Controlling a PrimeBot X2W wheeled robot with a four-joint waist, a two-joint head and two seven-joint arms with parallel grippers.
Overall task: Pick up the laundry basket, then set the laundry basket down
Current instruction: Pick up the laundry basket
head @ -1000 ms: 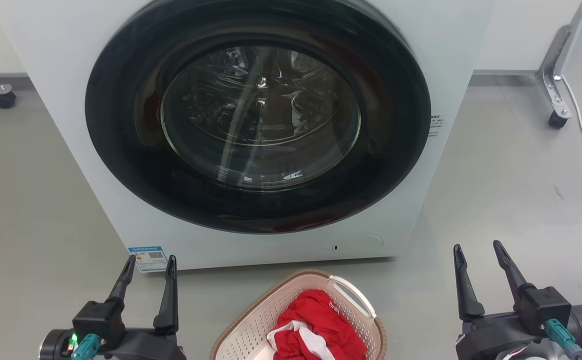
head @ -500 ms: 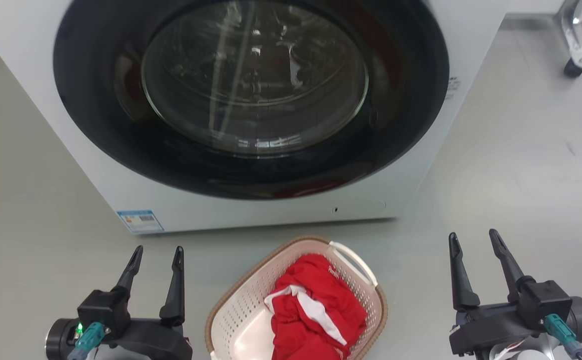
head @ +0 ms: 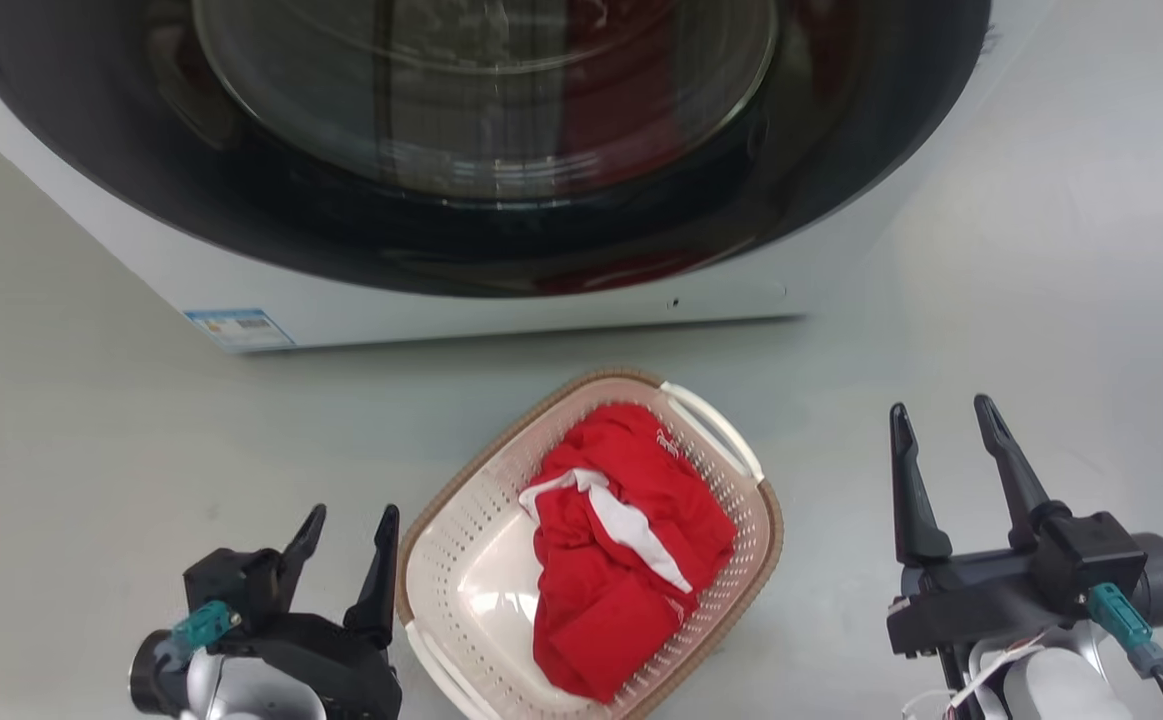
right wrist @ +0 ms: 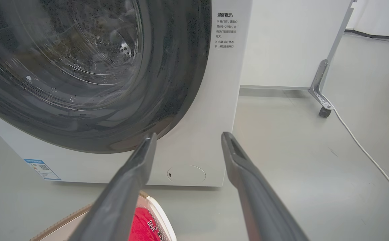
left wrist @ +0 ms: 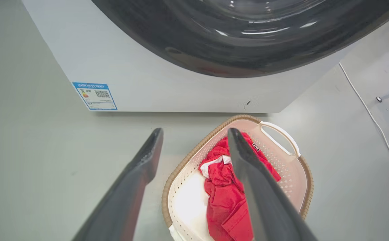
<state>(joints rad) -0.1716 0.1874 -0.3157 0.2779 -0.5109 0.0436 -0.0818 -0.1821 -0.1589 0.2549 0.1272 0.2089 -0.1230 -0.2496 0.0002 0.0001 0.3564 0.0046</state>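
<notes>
The cream laundry basket point(head: 461, 590) with its brown woven-look rim stands on the floor before the washing machine, holding a red and white garment point(head: 621, 540). A white loop handle point(head: 713, 430) shows at its far right end. My left gripper point(head: 351, 525) is open, its fingertips just beside the basket's left rim. In the left wrist view the basket point(left wrist: 184, 197) lies under and right of my open left gripper point(left wrist: 194, 134). My right gripper point(head: 936, 415) stands open well to the right of the basket. The right wrist view catches the basket's corner point(right wrist: 161, 214) below my right gripper point(right wrist: 187, 137).
A white washing machine point(head: 501, 300) with a dark round door point(head: 481, 130) stands close behind the basket. A white cable point(right wrist: 365, 150) and a castor leg point(right wrist: 324, 110) lie on the grey floor to the right.
The head camera has tilted down, so the washer slid up the picture and more of the basket shows. My left gripper has come closer to the basket's left rim and tilted.
</notes>
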